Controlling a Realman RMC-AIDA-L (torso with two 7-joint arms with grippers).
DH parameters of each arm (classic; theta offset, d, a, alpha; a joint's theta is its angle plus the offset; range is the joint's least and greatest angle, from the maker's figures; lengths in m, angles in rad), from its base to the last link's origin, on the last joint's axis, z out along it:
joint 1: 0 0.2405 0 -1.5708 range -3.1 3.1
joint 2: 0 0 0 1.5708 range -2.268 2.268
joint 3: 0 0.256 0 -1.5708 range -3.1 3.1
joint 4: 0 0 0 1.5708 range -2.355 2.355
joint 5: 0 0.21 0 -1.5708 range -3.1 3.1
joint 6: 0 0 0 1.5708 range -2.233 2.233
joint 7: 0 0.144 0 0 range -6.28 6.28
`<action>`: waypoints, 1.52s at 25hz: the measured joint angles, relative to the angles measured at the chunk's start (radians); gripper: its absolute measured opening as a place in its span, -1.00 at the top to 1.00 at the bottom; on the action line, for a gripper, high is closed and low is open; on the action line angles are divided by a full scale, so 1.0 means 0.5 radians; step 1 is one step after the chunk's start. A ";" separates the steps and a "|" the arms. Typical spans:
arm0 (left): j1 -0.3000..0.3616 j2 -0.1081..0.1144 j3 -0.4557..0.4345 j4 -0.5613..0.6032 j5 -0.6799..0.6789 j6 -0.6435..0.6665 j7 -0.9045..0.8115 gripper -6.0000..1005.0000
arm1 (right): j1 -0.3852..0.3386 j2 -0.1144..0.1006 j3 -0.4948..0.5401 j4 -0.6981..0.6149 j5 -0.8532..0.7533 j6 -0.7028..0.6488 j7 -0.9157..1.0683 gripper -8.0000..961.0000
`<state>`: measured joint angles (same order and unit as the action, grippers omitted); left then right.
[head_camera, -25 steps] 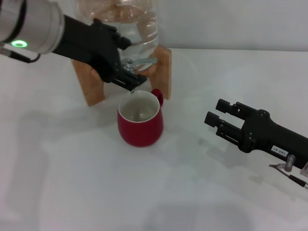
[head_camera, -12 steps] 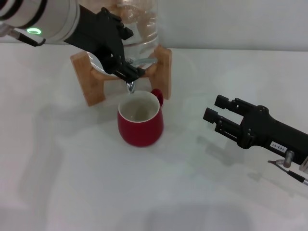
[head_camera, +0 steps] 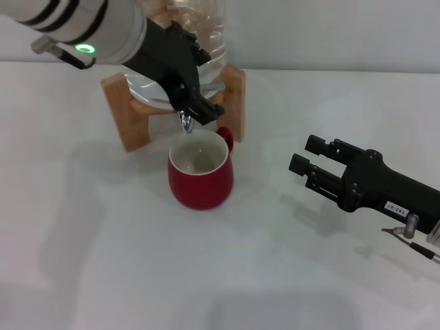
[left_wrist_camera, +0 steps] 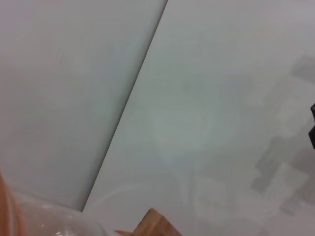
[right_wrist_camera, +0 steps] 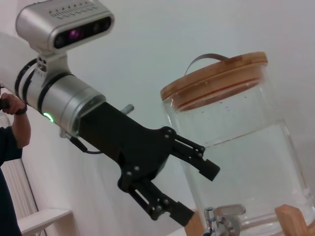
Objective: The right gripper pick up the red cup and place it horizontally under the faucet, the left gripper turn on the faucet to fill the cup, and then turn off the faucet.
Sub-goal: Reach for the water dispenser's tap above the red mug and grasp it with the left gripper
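Since a second earlier the left gripper (head_camera: 196, 103) had dipped slightly at the faucet (head_camera: 187, 121), fingers spread just short of it, apparently gripping nothing; a clumsy turn could overfill the cup (head_camera: 200, 171) just below, while the right gripper (head_camera: 306, 155) idled open, well apart.

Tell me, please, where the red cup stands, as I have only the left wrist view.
Observer: The red cup stands upright directly under the faucet.
Operator: Where is the left tool?
Observer: The left tool is beside the faucet, in front of the jug, fingers spread open.
Operator: And the right tool?
Observer: The right tool hovers apart from the cup, open and empty.
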<state>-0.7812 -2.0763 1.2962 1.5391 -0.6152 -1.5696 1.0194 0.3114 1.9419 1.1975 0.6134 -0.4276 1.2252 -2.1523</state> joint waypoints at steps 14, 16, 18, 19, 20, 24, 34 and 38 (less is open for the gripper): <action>-0.048 -0.005 0.130 -0.202 0.012 0.156 0.006 -0.77 | -0.014 0.003 0.001 0.004 -0.029 0.009 0.000 -0.17; -0.053 -0.007 0.136 -0.209 0.011 0.167 0.005 -0.77 | -0.016 0.002 0.001 0.004 -0.030 0.010 0.000 -0.17; -0.055 -0.007 0.146 -0.212 0.011 0.178 -0.001 -0.77 | -0.017 -0.001 0.001 0.004 -0.030 0.012 0.000 -0.17; -0.057 -0.007 0.155 -0.212 0.014 0.184 -0.004 -0.77 | -0.017 -0.002 0.001 0.004 -0.030 0.012 0.000 -0.17; -0.059 -0.008 0.161 -0.212 0.020 0.190 -0.007 -0.77 | -0.017 -0.002 0.001 0.004 -0.030 0.012 0.000 -0.17; -0.060 -0.008 0.171 -0.215 0.040 0.203 -0.012 -0.77 | -0.018 -0.005 0.001 0.007 -0.030 0.015 0.000 -0.17; -0.065 -0.008 0.170 -0.305 0.046 0.234 -0.010 -0.77 | -0.019 -0.002 0.003 0.010 -0.047 0.016 0.000 -0.17; -0.065 -0.007 0.169 -0.314 0.046 0.252 -0.006 -0.77 | -0.022 -0.004 0.004 0.010 -0.047 0.016 0.000 -0.17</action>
<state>-0.8139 -2.0800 1.3809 1.3820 -0.5920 -1.4434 1.0162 0.3003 1.9400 1.1995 0.6185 -0.4511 1.2334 -2.1522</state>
